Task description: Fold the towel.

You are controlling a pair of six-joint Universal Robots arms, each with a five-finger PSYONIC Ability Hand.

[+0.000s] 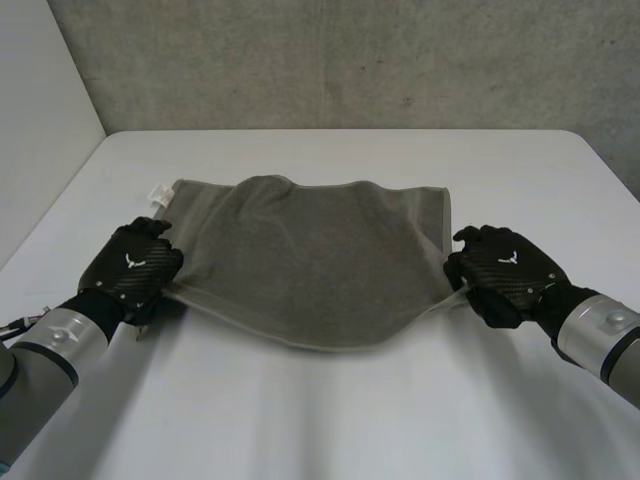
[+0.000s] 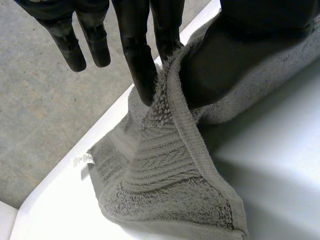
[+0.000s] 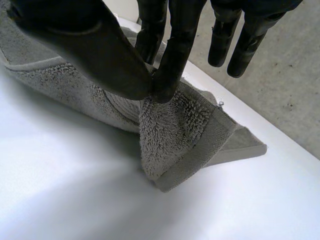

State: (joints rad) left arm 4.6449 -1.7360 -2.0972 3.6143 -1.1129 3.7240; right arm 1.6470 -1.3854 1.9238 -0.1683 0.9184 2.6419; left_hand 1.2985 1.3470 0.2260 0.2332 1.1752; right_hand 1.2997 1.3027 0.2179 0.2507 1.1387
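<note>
A grey towel (image 1: 305,255) lies across the middle of the white table (image 1: 330,420), its near edge lifted and sagging between my two hands. My left hand (image 1: 132,265) is at the towel's near left corner. In the left wrist view its fingers (image 2: 142,65) and thumb pinch the towel's hem (image 2: 172,115). My right hand (image 1: 502,272) holds the near right corner. In the right wrist view its thumb and fingers (image 3: 172,65) pinch a bunched fold of towel (image 3: 175,130). A white label (image 1: 160,192) sticks out at the towel's far left corner.
A grey wall rises behind the table's far edge (image 1: 340,131). A white wall rises beyond the table's left side. Bare tabletop stretches in front of the towel and behind it.
</note>
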